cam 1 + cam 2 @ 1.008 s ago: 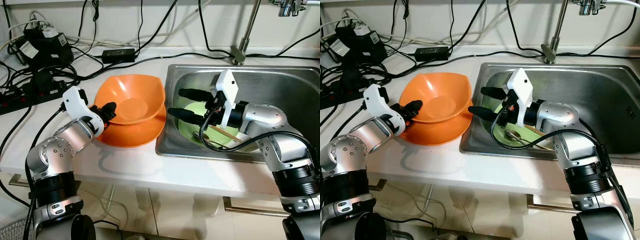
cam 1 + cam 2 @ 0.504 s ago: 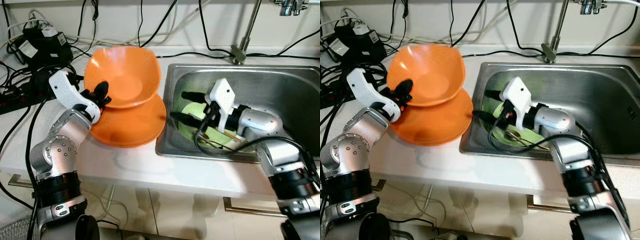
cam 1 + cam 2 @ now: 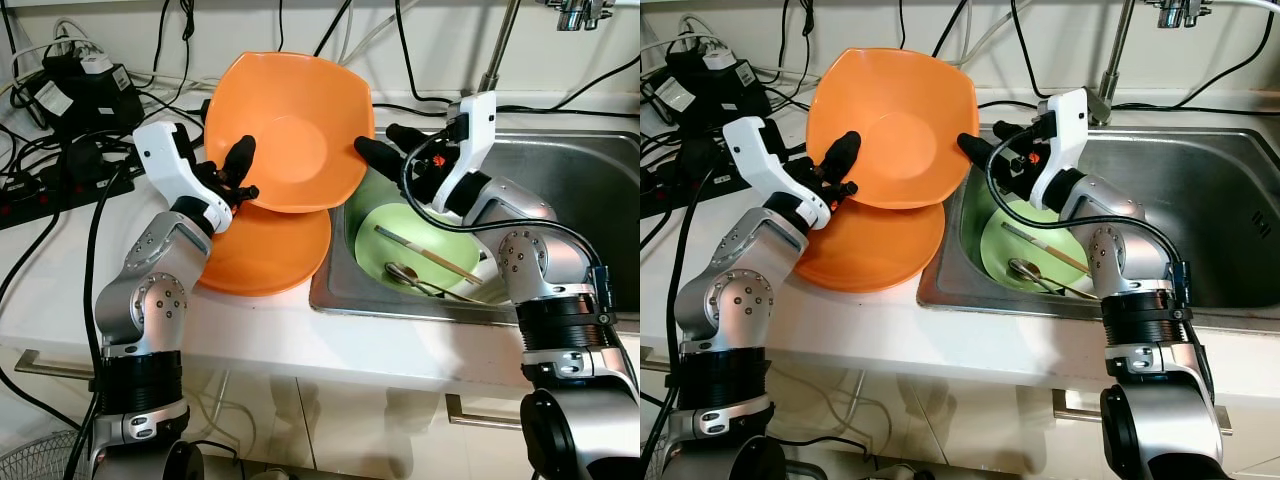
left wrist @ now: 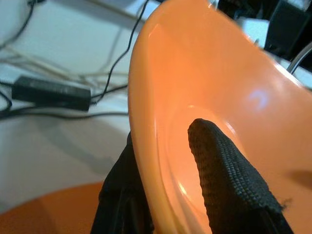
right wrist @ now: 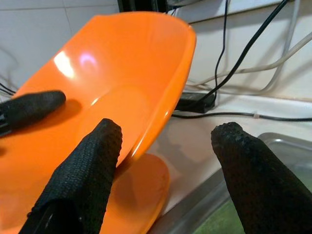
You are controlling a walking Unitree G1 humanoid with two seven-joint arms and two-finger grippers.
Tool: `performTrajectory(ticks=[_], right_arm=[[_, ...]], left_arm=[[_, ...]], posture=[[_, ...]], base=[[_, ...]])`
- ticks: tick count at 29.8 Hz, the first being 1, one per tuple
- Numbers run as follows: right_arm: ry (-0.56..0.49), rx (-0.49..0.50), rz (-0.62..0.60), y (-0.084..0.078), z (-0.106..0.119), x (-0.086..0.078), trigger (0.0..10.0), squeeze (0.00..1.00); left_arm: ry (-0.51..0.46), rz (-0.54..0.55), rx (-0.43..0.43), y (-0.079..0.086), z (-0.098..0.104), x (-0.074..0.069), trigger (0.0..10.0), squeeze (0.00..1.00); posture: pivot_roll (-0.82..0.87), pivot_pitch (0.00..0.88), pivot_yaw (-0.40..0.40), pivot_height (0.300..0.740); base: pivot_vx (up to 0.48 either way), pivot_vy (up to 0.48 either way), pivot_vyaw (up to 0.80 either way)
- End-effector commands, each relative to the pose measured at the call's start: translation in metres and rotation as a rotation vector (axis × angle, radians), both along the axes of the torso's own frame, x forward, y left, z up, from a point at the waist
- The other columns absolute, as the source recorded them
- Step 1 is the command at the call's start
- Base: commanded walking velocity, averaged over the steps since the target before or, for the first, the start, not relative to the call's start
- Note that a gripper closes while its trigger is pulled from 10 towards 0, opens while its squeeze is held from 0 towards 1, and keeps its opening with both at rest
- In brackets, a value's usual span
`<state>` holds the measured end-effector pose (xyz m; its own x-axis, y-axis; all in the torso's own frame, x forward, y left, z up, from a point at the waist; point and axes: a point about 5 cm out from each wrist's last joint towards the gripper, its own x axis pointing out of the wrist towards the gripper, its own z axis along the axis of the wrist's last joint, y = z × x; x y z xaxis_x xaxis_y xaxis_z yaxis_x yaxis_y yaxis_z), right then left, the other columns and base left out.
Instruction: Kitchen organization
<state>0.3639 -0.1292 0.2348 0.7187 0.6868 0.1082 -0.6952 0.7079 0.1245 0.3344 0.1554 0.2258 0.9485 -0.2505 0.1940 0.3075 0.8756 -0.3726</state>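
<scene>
Orange plastic, in the form of a deep bowl with rounded square rim [image 3: 290,130], is lifted and tilted above the white countertop [image 3: 250,330], near the left edge of the stainless steel sink [image 3: 560,170]. The left gripper [image 3: 240,175] pinches the bowl's left rim, one finger inside [image 4: 224,180] and one behind the wall. Under it, an orange plate [image 3: 265,250] rests on the countertop just beside the sink edge. The right gripper [image 3: 385,145] is at the opposite rim with fingers spread: one finger [image 5: 83,175] is at the bowl's inner side and the other stands apart from it, so it does not grip the bowl yet. In the sink lies a light green round plate [image 3: 420,255] with a metal spoon [image 3: 410,280] and thin chopsticks [image 3: 425,255] on it. The step in hand looks like a handover of the lifted bowl from left to right. To do it well, I think the right gripper should slide further so the rim goes deep between its fingers, then close firmly before the left one lets go. The bowl is smooth and tilted, so a shallow grip could slip and drop it on the plate below.
</scene>
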Motion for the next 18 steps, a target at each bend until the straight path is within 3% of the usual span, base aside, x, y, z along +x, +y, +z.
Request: performTrajectory(ticks=[1,6,7,8,9,13,14,16,17,18], right_arm=[[0.02,0.021,0.007,0.003,0.006,0.002,10.0,0.0],[0.093,0.042,0.047,0.007,0.003,0.001,10.0,0.0],[0.114,0.048,0.063,0.008,0.001,0.0,6.9,0.0],[0.114,0.048,0.063,0.008,0.001,0.0,6.9,0.0],[0.13,0.058,0.082,0.009,0.0,-0.001,10.0,0.0],[0.141,0.064,0.096,0.01,-0.001,-0.003,10.0,0.0],[0.147,0.068,0.097,0.01,-0.001,-0.003,3.8,0.0],[0.153,0.071,0.098,0.01,-0.001,-0.003,3.8,0.0],[0.157,0.077,0.1,0.011,-0.001,-0.003,0.0,0.0],[0.161,0.08,0.1,0.01,-0.001,-0.003,0.0,0.0]], left_arm=[[-0.076,0.002,0.004,0.002,0.01,-0.001,0.0,0.0],[-0.117,-0.035,0.024,-0.003,0.009,-0.004,0.0,0.0],[-0.131,-0.052,0.03,-0.005,0.009,-0.004,0.0,0.0],[-0.131,-0.052,0.03,-0.005,0.009,-0.004,0.0,0.0],[-0.144,-0.071,0.039,-0.008,0.01,-0.005,0.0,0.0],[-0.151,-0.083,0.044,-0.01,0.009,-0.006,0.0,0.0],[-0.154,-0.09,0.042,-0.011,0.009,-0.006,0.0,0.0],[-0.158,-0.094,0.041,-0.012,0.01,-0.006,0.0,0.0],[-0.162,-0.098,0.042,-0.012,0.01,-0.006,0.0,0.0],[-0.165,-0.101,0.043,-0.013,0.01,-0.006,0.0,0.0]], posture=[[0.0,0.009,0.104,0.74],[0.0,0.013,0.103,0.74],[0.0,0.013,0.104,0.74],[0.0,0.013,0.104,0.74],[0.0,0.014,0.104,0.74],[-0.01,0.015,0.103,0.74],[-0.01,0.015,0.103,0.74],[-0.01,0.015,0.103,0.74],[-0.01,0.016,0.104,0.74],[-0.01,0.015,0.104,0.74]], base=[[0.0,0.0,0.0],[0.0,0.0,0.0],[0.0,0.0,0.0],[0.0,0.0,0.0],[0.0,0.0,0.0],[0.0,0.0,0.0],[0.0,0.0,0.0],[0.0,0.0,0.0],[0.0,0.0,0.0],[0.0,0.0,0.0]])
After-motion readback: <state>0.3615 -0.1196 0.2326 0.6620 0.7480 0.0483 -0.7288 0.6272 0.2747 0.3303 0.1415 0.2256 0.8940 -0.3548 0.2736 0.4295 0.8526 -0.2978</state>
